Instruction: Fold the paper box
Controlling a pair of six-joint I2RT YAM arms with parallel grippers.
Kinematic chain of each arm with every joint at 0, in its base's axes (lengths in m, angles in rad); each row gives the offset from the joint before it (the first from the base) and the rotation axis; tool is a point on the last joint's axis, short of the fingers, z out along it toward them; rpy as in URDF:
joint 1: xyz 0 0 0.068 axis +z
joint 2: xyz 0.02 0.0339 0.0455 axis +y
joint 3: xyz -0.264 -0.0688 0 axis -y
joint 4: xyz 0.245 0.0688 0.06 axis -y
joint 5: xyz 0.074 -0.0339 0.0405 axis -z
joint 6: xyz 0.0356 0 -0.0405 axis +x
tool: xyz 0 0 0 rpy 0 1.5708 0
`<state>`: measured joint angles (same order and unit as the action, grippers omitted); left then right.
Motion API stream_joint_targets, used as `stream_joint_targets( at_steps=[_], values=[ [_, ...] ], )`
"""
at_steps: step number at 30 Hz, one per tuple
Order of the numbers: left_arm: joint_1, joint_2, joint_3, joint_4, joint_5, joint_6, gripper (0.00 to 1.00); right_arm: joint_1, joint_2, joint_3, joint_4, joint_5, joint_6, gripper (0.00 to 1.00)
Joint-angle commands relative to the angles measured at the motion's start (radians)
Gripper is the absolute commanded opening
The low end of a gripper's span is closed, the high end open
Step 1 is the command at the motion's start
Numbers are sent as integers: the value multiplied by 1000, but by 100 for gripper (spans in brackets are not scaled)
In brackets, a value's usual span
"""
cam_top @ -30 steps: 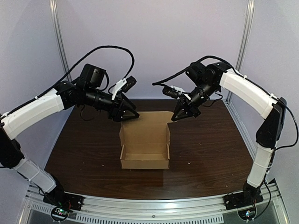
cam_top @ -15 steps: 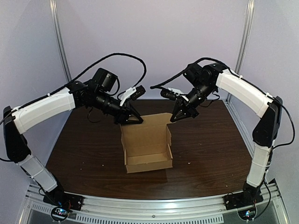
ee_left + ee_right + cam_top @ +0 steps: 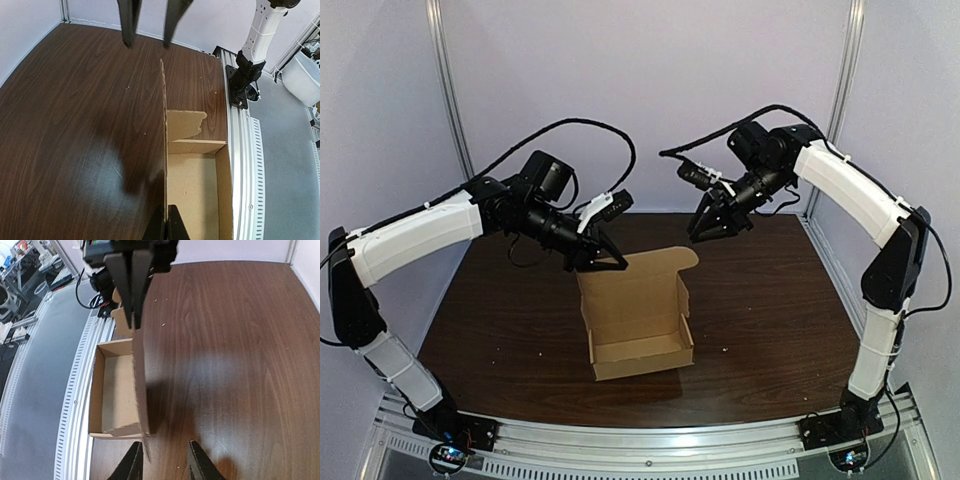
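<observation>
The brown paper box (image 3: 640, 335) sits open in the middle of the table, its lid flap (image 3: 638, 280) standing up at the back. My left gripper (image 3: 613, 263) is shut on the flap's upper left corner. In the left wrist view the flap (image 3: 164, 125) runs edge-on between the closed fingers of the left gripper (image 3: 167, 226), the box interior (image 3: 192, 190) to its right. My right gripper (image 3: 706, 232) hangs open above and behind the flap's right corner, apart from it. In the right wrist view the right gripper (image 3: 164, 464) is empty, the flap (image 3: 140, 390) beside its left finger.
The dark wooden table (image 3: 770, 300) ends at a metal rail (image 3: 650, 440) along the near side, carrying both arm bases. Purple walls and upright frame posts (image 3: 448, 90) close in the back and sides. A few pale crumbs (image 3: 723, 350) lie right of the box.
The right gripper has let go of the flap's right corner and risen up and back. The left gripper, still holding the flap, has shifted right, and the box slid slightly right and turned.
</observation>
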<state>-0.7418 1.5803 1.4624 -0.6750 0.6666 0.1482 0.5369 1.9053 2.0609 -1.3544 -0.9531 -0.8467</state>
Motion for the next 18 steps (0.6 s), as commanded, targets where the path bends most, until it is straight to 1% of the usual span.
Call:
stream_joint_targets(
  at_steps=[1,3,5,8,10,14,18],
  values=[
    [-4,-50,-53,79,34,-2,0,-124,19,43,-321,-116,38,33],
    [-4,-55,-65,92,28,-12,0,-130,9,1,-249,-86,99,35],
    [-4,-62,-78,120,17,-29,0,-121,-5,-54,-192,-65,122,36],
    [-4,-71,-94,148,17,-37,0,-82,-24,-113,-127,-10,147,36],
    [-3,-76,-99,158,12,-42,0,-59,-32,-141,-70,32,204,36],
    [-1,-79,-121,203,-57,-82,0,-25,-26,-138,-78,33,199,36],
    [1,-68,-135,228,-72,-107,0,-3,-32,-148,-89,7,183,36]
  ],
)
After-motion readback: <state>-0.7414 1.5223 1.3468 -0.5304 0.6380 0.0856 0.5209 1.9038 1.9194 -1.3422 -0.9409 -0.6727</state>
